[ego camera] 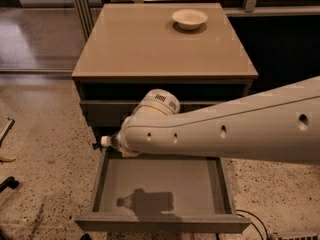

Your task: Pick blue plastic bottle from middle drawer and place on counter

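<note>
A: Counted what, biggest first?
B: Counted one white arm (225,131), stretched in from the right across the cabinet front, above the open drawer. Then one counter (150,44), beige and glossy, topping the grey cabinet.
A: Drawers?
B: Saw one pulled out, the middle drawer (165,181), with a bottle-shaped shadow (145,201) on its grey floor. Saw one closed drawer front (102,111) above it, partly behind the arm.
A: Anything on the counter?
B: Just one small white bowl (189,18), near the back edge, right of centre, well apart from the arm.
A: And the bottle?
B: Found one blue plastic bottle (114,142), roughly level in the air over the drawer's back left corner, off the floor, its one white cap (104,141) pointing left. Not on the counter yet.
A: Gripped how?
B: Clasped by the one gripper (98,145) at the arm's end, just below the closed front. Showed only a dark tip beside the cap, the rest hidden behind the wrist. Couldn't judge how wide the jaws stood, only that clamped onto the bottle and kept it aloft
</note>
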`<state>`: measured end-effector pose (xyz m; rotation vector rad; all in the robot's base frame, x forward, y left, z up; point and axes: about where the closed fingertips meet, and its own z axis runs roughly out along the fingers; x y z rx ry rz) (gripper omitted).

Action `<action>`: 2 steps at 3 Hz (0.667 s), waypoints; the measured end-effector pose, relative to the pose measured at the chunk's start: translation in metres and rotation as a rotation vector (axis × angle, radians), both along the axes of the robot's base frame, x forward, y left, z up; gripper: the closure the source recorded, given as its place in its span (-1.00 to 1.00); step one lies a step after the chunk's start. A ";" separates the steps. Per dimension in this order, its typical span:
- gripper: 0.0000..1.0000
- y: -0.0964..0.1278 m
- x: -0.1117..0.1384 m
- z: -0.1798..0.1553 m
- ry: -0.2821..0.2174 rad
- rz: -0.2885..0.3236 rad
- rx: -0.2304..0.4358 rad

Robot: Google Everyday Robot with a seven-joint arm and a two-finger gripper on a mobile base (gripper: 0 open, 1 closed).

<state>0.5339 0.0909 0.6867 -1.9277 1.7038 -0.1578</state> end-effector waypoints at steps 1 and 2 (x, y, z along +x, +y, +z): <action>1.00 -0.018 0.012 0.041 -0.076 -0.065 -0.002; 1.00 -0.057 0.031 0.097 -0.212 -0.140 -0.025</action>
